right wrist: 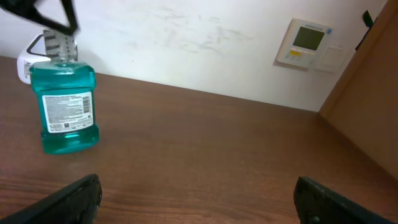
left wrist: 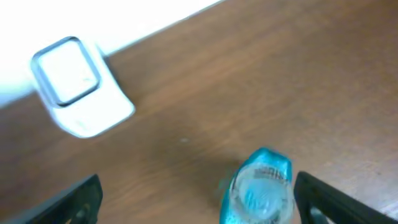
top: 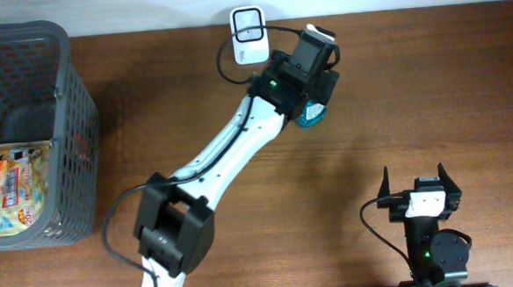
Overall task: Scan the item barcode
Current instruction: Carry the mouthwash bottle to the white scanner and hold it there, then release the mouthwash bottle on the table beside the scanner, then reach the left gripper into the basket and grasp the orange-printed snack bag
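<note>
Teal mouthwash bottle (right wrist: 64, 109) standing upright on a wooden table (top: 412, 83), under a released robot gripper.
A grey basket (top: 69, 92) sits at the far left. The left gripper (left wrist: 196, 190) hangs over the bottle at the far centre, fingers spread wide either side of its cap and not gripping it. A white scanner (top: 249, 34) sits just left of the bottle and farther back. The right gripper (top: 416, 181) rests near right, jaws apart and empty.
</note>
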You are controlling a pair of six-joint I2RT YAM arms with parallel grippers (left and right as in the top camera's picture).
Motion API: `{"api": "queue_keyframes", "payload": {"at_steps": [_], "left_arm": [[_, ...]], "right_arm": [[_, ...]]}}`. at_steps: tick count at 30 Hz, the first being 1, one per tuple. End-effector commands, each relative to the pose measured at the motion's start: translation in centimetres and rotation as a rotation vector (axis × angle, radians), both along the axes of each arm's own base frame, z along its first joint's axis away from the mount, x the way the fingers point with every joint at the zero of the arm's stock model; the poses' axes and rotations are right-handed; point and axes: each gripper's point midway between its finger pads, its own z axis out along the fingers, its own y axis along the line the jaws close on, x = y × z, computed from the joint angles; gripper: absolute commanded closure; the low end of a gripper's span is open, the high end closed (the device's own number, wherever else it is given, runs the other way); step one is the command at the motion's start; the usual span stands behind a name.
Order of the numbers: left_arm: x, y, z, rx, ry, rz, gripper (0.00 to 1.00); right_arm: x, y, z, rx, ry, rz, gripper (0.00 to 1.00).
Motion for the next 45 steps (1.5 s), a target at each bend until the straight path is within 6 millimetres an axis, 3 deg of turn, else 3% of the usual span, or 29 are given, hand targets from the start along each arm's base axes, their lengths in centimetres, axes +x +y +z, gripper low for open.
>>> {"api": "queue_keyframes", "payload": {"at_steps": [1,5,9,11,14,20,25,27,30,35,36,41,45], "left_arm": [[-0.7,5.9,8.8,-0.019,-0.094,0.105,0.01],[-2.3,12.2,14.5,-0.1,-0.114,0.192,0.01],[-4.5,14.5,19.9,-0.282,-0.135,0.096,0.01],[-5.2,16.9,21.8,-0.317,-0.159,0.111,0.01],[-6.0,21.7,23.3,-0.31,-0.188,0.208,0.03],[-7.0,30.3,24.1,-0.263,-0.22,0.426,0.2],[-8.2,42.7,24.3,-0.096,-0.298,0.837,0.25],[-9.1,46.9,23.8,-0.036,-0.3,0.976,0.2],[-10.0,51.7,22.4,0.017,-0.271,1.113,0.2],[-10.8,58.6,16.9,0.07,-0.11,1.267,0.18],[-10.8,59.4,15.4,0.073,-0.063,1.278,0.12],[-10.4,60.1,7.8,0.02,0.197,1.241,0.11],[-9.8,60.5,3.7,0.103,0.337,1.15,0.14]], "right_arm": [[0.0,-0.1,-0.4,0.0,0.007,-0.01,0.02],[0.0,-0.1,-0.4,0.0,0.007,-0.01,0.02],[0.0,-0.1,-0.4,0.0,0.007,-0.01,0.02],[0.0,-0.1,-0.4,0.0,0.007,-0.01,0.02],[0.0,-0.1,-0.4,0.0,0.007,-0.01,0.02],[0.0,-0.1,-0.4,0.0,0.007,-0.01,0.01],[0.0,-0.1,-0.4,0.0,0.007,-0.01,0.02],[0.0,-0.1,-0.4,0.0,0.007,-0.01,0.02],[0.0,-0.1,-0.4,0.0,0.007,-0.01,0.02],[0.0,-0.1,-0.4,0.0,0.007,-0.01,0.02],[0.0,-0.1,-0.4,0.0,0.007,-0.01,0.02],[0.0,-0.1,-0.4,0.0,0.007,-0.01,0.02],[0.0,-0.1,-0.4,0.0,0.007,-0.01,0.01]]}}
